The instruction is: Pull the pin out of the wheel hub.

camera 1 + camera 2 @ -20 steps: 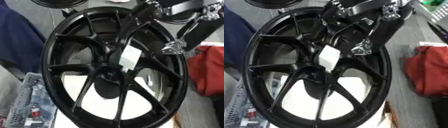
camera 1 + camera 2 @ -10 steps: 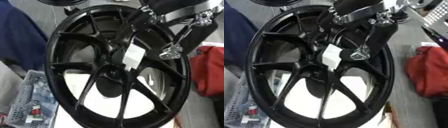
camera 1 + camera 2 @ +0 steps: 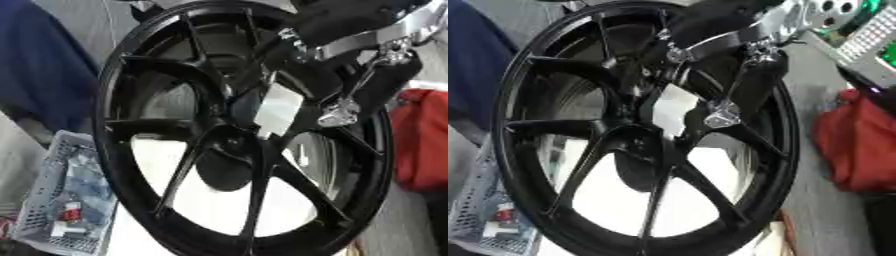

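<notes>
Right hand (image 3: 737, 75): comes in from the upper right over the wheel; black fingers (image 3: 754, 82) reach down toward the centre, a silver joint showing at their lower end; whether they are curled on anything cannot be told, since black lies on black here. Left hand: not seen in either view.

Pin: not made out as a separate thing; a pale, whitish block or tag (image 3: 674, 111) sits just beside the fingers, on their left, at the hub; it may belong to the pin, but this is a guess.

Wheel (image 3: 157, 125): large black spoked rim, standing tilted; its hub (image 3: 645, 145) lies just below and to the left of the fingers; the spokes run outward from there.

Handling, as judged: the wheel looks heavy and stiff and should stay put under a pull; the pin is likely small, hard and smooth, so liable to slip; best taken at its exposed end by a pinch, then drawn straight along its own line, away from the hub, not sideways against a spoke.

Farther out: a red bag (image 3: 855, 145) to the right of the fingers, apart from the rim; a pale mesh basket (image 3: 61, 200) of small items well to the lower left; dark blue cloth (image 3: 39, 65) to the far left; pale bench (image 3: 201, 200) seen through the spokes.
</notes>
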Robot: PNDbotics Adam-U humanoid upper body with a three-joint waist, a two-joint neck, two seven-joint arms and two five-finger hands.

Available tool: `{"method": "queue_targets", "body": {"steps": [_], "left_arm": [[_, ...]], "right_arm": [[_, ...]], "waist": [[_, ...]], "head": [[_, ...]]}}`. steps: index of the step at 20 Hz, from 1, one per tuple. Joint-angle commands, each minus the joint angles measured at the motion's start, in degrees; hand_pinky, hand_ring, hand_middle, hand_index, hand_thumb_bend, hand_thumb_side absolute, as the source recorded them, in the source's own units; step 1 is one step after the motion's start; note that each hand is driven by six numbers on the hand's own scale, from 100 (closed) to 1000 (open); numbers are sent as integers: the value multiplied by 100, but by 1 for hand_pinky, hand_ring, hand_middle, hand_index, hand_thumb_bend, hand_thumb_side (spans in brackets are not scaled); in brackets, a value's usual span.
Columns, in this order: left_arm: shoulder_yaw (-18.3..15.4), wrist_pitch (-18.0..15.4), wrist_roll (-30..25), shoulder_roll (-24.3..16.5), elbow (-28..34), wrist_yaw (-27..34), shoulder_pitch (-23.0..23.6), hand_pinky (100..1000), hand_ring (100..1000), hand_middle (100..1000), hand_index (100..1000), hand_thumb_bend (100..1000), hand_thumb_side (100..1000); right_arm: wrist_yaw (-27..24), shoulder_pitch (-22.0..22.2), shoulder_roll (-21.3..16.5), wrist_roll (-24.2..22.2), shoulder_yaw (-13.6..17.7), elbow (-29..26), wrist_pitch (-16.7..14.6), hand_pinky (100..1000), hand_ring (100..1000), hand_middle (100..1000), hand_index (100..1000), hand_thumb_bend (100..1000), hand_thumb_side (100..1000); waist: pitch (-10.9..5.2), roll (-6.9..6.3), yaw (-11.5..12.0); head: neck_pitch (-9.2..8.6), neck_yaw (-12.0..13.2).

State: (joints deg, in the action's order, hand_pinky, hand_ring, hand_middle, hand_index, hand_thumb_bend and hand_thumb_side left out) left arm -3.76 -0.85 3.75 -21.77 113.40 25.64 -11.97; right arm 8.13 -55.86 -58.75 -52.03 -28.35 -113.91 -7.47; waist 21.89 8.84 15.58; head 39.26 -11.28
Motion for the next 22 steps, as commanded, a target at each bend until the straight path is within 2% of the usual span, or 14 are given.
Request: {"method": "queue_targets", "body": {"steps": [1,13,19,21,22], "left_arm": [[-14,20,5,-102,119,-24,-54,966,522,632,806,230,931],[-6,50,5,-64,119,-63,-31,966,519,631,806,232,936],[3,62,-3,-45,119,-80,-38,966,518,630,805,230,938],[6,63,-5,-40,119,-87,-39,966,518,630,805,230,940],[6,64,-5,-36,119,-91,-38,967,517,630,804,229,941]], "right_arm": [[60,-43,-139,6,28,-68,-37,921,925,887,964,188,100],[286,26,-172,6,-31,-68,-14,921,927,872,952,228,100],[409,39,-160,6,-94,-68,31,917,921,833,928,217,100],[446,60,-165,6,-99,-68,89,911,912,802,920,220,100],[452,62,-159,6,-95,-68,121,901,895,758,891,202,100]], "waist": [[-85,-40,0],[-30,-35,-3],[7,-35,9],[22,-35,17],[28,-35,20]], "head": [[59,19],[82,12],[66,2],[53,-6],[49,-9]]}}
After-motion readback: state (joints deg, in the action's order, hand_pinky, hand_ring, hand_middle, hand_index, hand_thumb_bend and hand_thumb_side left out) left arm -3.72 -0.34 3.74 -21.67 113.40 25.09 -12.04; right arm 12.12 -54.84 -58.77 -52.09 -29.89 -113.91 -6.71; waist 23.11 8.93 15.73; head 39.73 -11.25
